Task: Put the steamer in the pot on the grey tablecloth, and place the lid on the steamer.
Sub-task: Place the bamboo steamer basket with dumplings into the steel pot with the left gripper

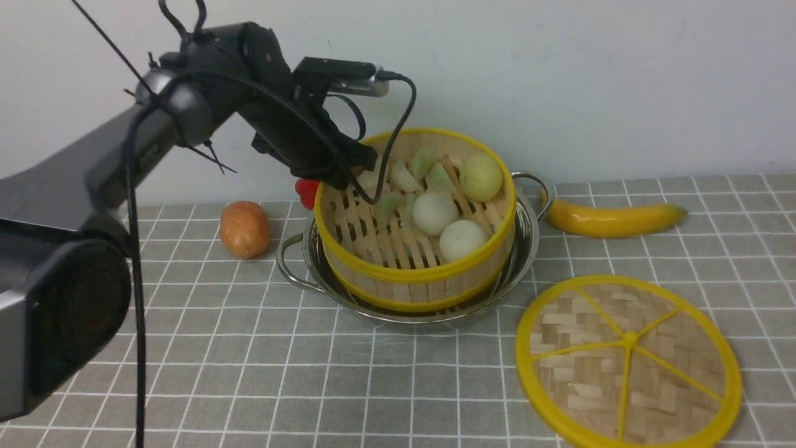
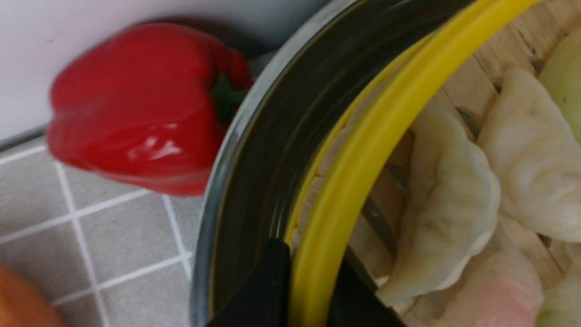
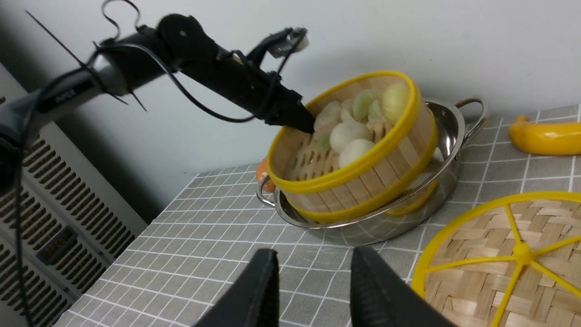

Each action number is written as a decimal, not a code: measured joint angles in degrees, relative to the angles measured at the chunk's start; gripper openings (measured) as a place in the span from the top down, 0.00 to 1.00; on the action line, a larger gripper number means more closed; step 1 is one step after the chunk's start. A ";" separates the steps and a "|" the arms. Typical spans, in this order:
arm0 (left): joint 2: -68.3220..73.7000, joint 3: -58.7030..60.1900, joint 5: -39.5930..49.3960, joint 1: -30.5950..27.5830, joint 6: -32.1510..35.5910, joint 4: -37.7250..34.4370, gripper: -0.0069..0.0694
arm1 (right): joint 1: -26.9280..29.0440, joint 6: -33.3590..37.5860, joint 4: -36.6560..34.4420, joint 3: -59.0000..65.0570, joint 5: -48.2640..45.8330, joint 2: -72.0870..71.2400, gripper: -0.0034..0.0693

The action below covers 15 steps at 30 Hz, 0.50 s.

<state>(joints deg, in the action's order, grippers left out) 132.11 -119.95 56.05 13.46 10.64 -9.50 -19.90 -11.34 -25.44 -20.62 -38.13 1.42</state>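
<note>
Left claw clamped on steamer rim — steamer tilted in pot, holding buns, dumplings.

Pots, steel: one. Steamers, bamboo: one, containing two white round buns, one larger pale-green round bun, and several dumplings, partly hidden, exact count unclear. Lids, woven: one. Bananas: one. Red peppers: one. Orange-brown rounded items: one. Tablecloths, grey gridded: one.
</note>
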 joint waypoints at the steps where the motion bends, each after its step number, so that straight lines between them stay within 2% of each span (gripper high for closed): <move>1: 0.66 -0.26 -0.42 0.13 0.00 0.11 0.85 | 0.00 -0.23 0.00 0.00 0.00 0.00 0.62; 15: 6.84 -0.84 -4.04 0.40 0.06 0.01 0.86 | 0.00 -0.61 0.00 0.00 0.00 0.00 0.62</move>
<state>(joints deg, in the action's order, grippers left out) 138.96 -120.79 52.01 13.86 10.70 -9.49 -19.90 -11.95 -25.44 -20.62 -38.13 1.42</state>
